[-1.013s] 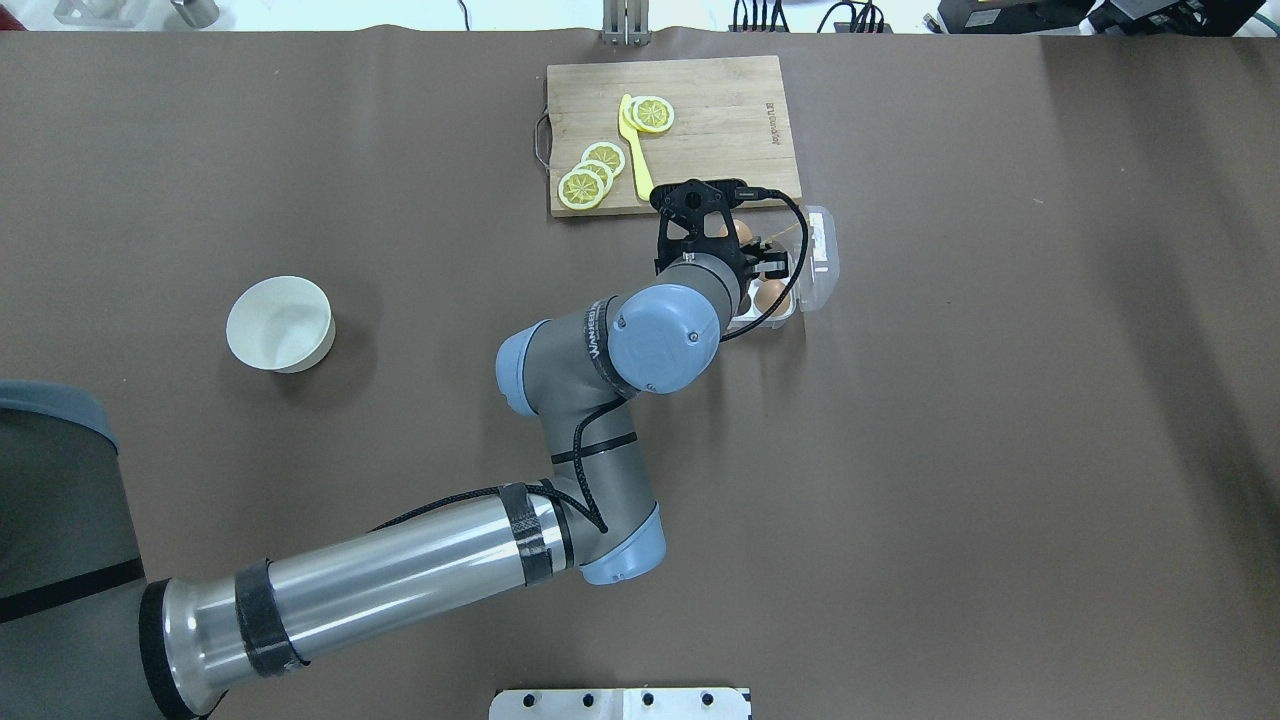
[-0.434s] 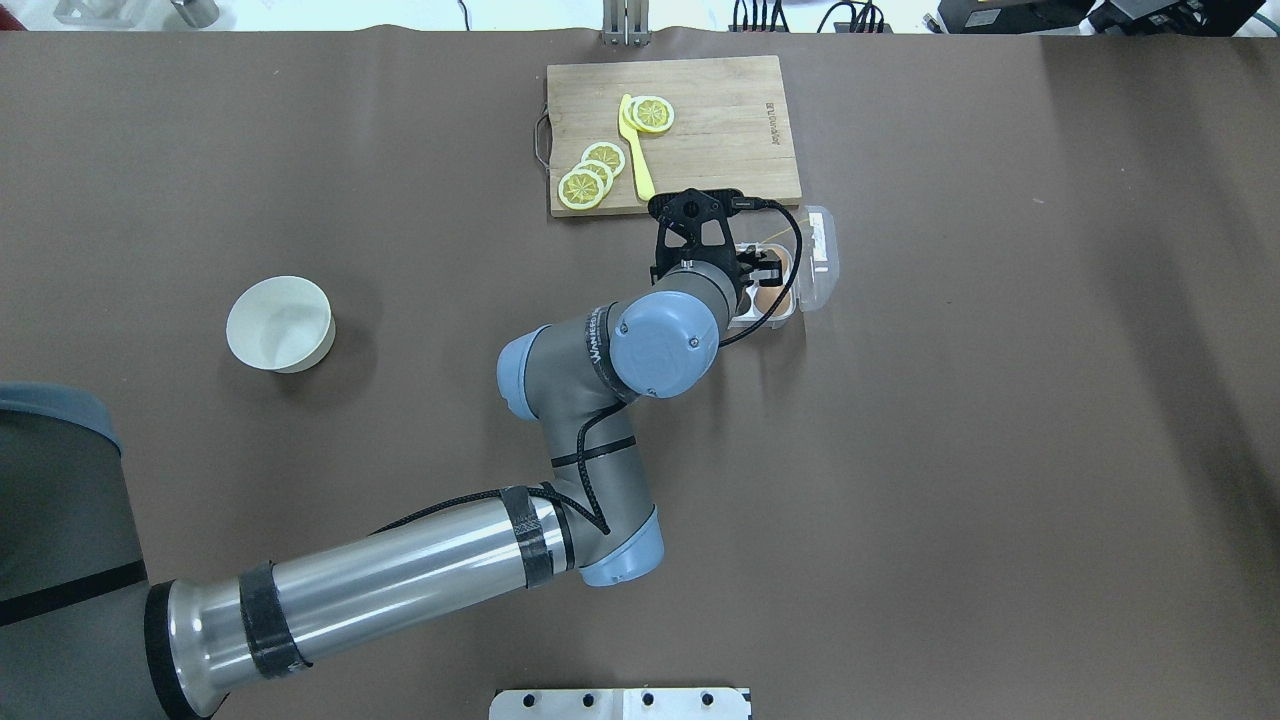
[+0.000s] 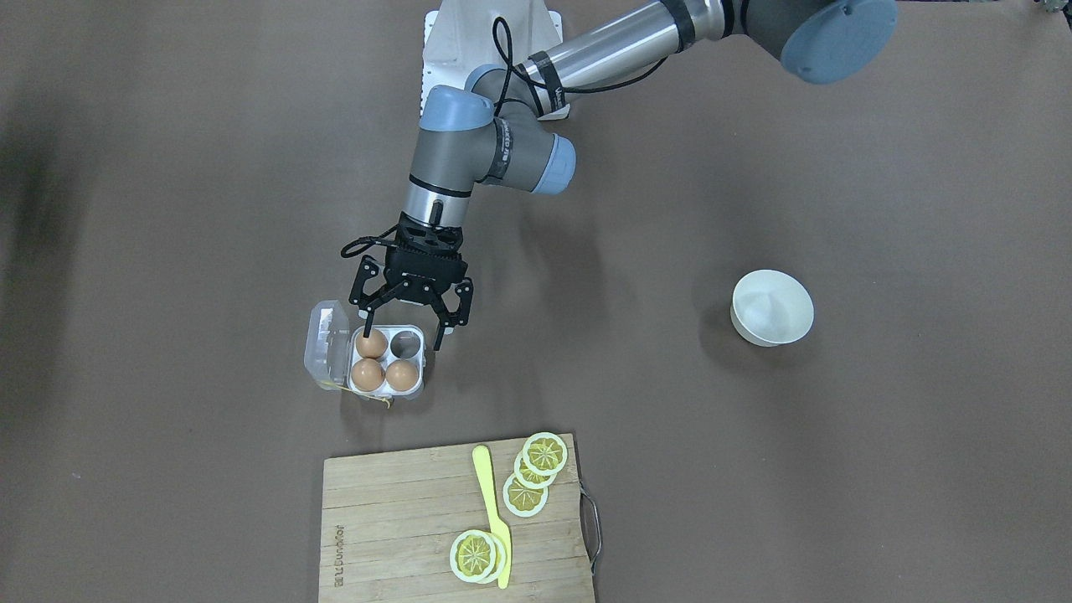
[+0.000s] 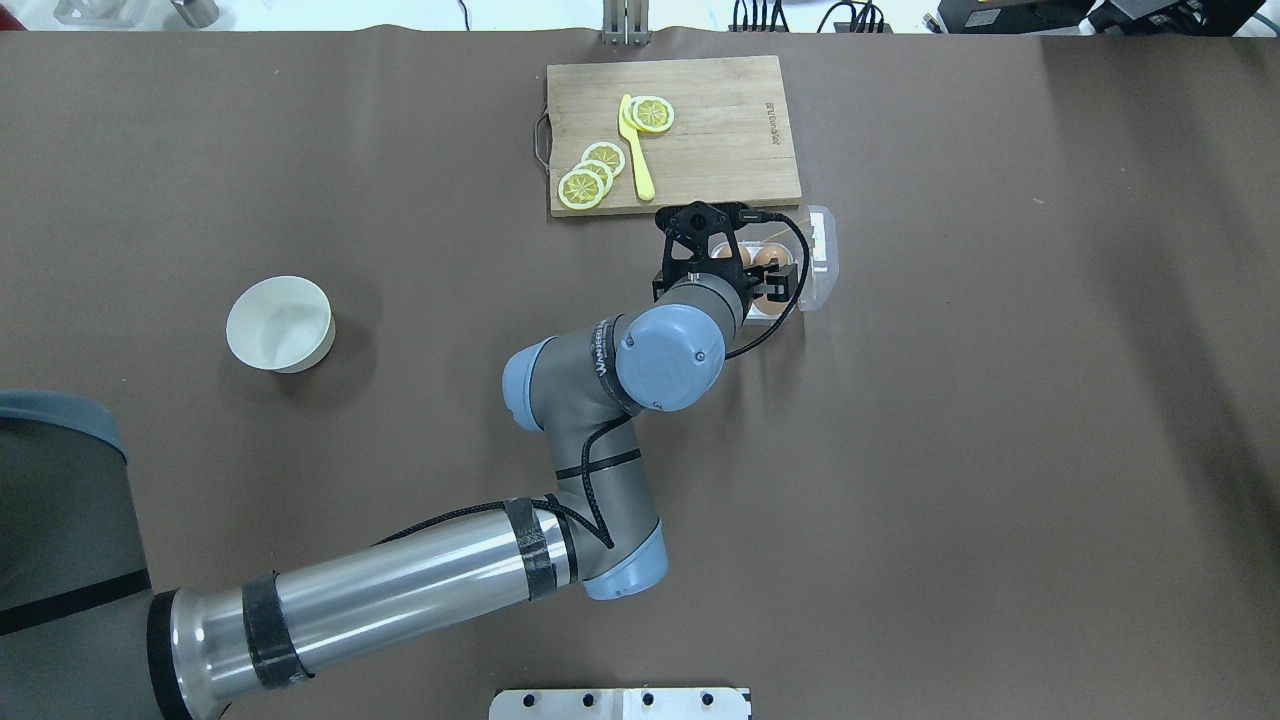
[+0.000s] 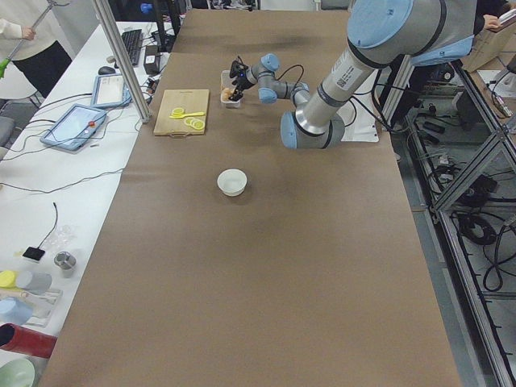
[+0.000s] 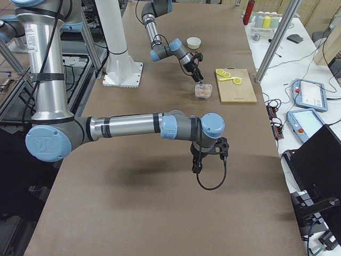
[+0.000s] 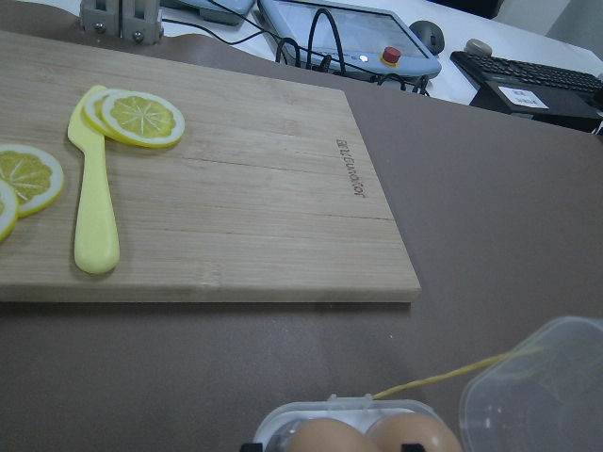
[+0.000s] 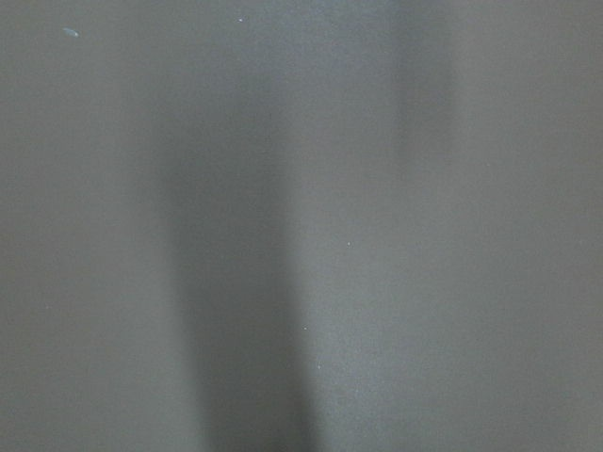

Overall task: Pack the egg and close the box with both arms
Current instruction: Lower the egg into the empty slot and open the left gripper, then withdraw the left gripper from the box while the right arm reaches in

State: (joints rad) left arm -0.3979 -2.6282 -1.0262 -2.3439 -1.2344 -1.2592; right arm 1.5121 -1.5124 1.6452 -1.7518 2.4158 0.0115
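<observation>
Shows the left fingers (image 3: 441,328) spread wide and holding nothing, poised low over the box (image 3: 423,368) on the brown desk (image 3: 754,469). Places the box directly beneath the fingers. Puts one fingertip just beside the egg (image 3: 371,344) in its cell and the other fingertip outside the box's opposite wall. Counts two more eggs (image 3: 367,375) in the cells farther from the wrist, and one empty cell (image 3: 406,342) between the two fingertips. Finds the clear lid (image 3: 325,339) swung open, beyond the egg-side fingertip, and a yellow string (image 7: 452,375) trailing off the box edge away from the wrist. Finds the right fingers (image 6: 197,160) wide open, seen large in a side view and well apart from the box.

Reads as the step of clearing the box so the lid can be shut.

To do it well:
- Rise straight up before any sideways travel, so the fingertip beside the egg neither nudges it nor drags the light box.
- Close nothing until above the rim.
- For the lid, push slowly on its outer face.
- Steady the base with the other fingers, since plastic this thin will probably slide or spring back.
</observation>
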